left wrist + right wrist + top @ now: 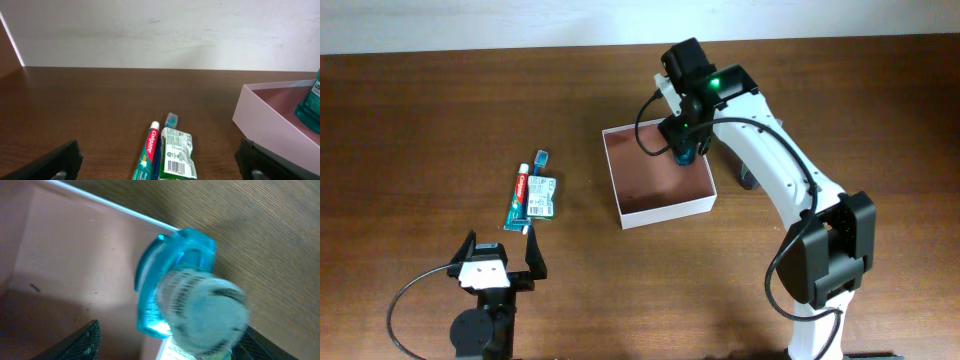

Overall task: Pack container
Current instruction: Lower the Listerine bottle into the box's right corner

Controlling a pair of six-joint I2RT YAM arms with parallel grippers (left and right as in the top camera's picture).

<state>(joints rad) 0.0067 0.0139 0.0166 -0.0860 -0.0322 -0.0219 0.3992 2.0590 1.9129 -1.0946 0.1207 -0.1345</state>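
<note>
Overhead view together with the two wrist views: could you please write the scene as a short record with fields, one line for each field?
container: no lid, on the table, right of centre
teal bottle: inside the container, at its far right corner
right gripper: open, above the bottle, a finger on each side
left gripper: open, empty, at the near side of the table
outside the container: toothpaste tube, green packet and toothbrush, lying together to its left

Toothpaste (149, 152) and packet (177, 152) left of container (265, 125)
</note>
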